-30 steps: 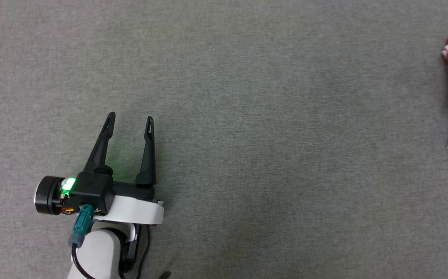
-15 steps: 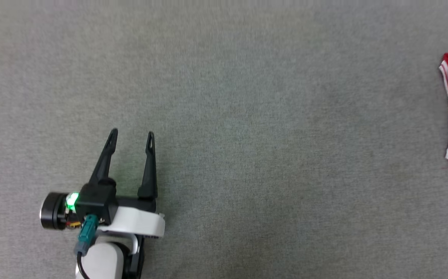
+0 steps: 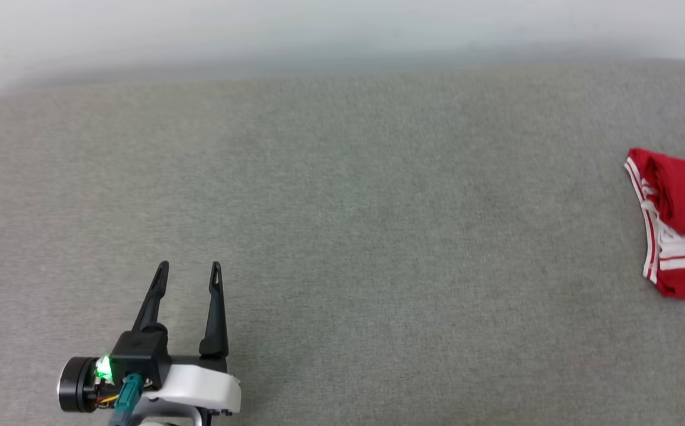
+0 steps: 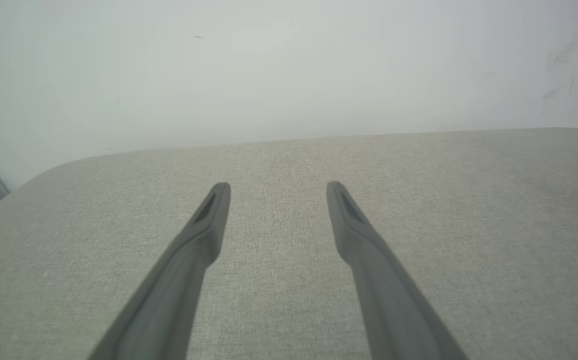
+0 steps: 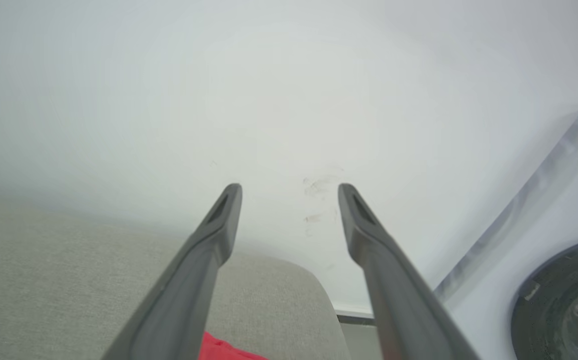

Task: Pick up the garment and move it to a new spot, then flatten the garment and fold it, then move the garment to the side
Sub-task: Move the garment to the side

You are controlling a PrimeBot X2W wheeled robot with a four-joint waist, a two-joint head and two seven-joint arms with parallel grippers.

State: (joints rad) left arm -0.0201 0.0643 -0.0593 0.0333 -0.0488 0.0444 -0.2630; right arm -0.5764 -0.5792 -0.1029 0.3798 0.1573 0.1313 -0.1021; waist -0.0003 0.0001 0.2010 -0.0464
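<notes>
Hovering low at the near left of the head view, the left gripper (image 3: 189, 266) has its two long dark fingers spread well apart and pointing away from the robot, and there's nothing between them. A small green light (image 3: 103, 368) glows on the black wrist block, with a teal cable plug (image 3: 124, 396) just beneath it. The left wrist view shows the same: jaws wide, only cloth surface in the gap.

Over on the other arm, the right gripper (image 5: 289, 189) is spread just as wide and just as empty, its tips aimed at the wall. A sliver of red peeks in at the bottom edge of that view, right beside the base of one finger.

Under it all stretches the broad grey woven-fabric surface (image 3: 378, 236), rounded at its far corners.

Out at the right edge of the head view lies the red thin-fabric jersey with white sleeve and red-and-white striped trim (image 3: 682, 195), bunched and folded over on itself, partly cut off by the frame, resting on the grey surface and well apart from the left gripper.

Farther back rises the plain white wall (image 3: 318, 29). Off to the far right of the right wrist view stands a white machine with a dark round door (image 5: 563, 300).
</notes>
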